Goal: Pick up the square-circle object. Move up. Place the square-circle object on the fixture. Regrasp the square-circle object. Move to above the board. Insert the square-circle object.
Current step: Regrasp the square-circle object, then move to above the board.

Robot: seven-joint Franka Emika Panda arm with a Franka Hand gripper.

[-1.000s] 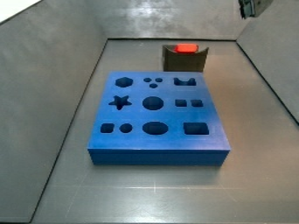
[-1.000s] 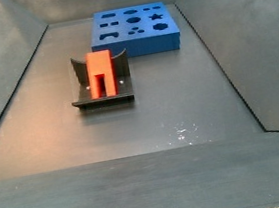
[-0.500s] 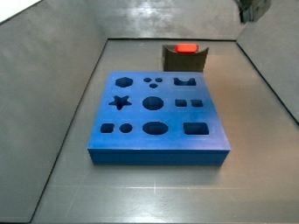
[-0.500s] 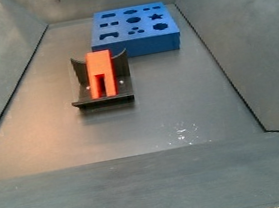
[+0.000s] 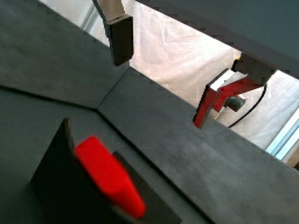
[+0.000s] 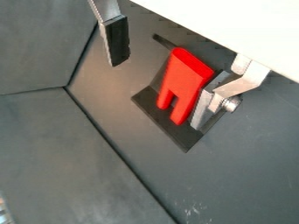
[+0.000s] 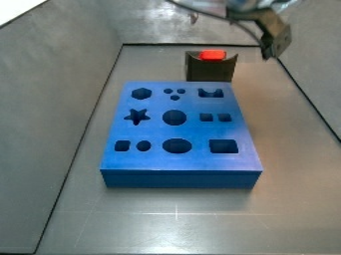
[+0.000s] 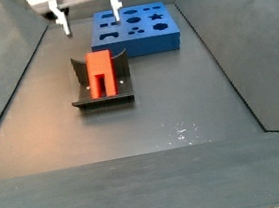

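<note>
Resting on the small dark olive-brown fixture (image 8: 100,87), the small bright red square-circle object (image 8: 101,74) with its two prongs and slot stands apart from the two-finger gripper (image 8: 89,23), which hangs above it and a little toward the far wall in a side view, with nothing between the flat silver fingers (image 6: 115,37). Jaws stand spread wide and empty: a wrist view shows one padded plate to one side of the red piece (image 6: 183,80) and the other finger's mount (image 6: 222,90) just beside its opposite flank, so the piece lies roughly between the two finger lines but below them, untouched. The long axis of the piece, prongs and slot, runs along the holder's channel (image 6: 176,122); as a judgement, the regrasp turns on descending straight down so the pads close across its width. The large flat blue board (image 7: 178,135) with shaped cut-outs lies well apart on the floor, beyond the fixture (image 7: 209,68) from the gripper (image 7: 270,30) in a side view. The arm's wrist points at a slant, about midway between down and level.
</note>
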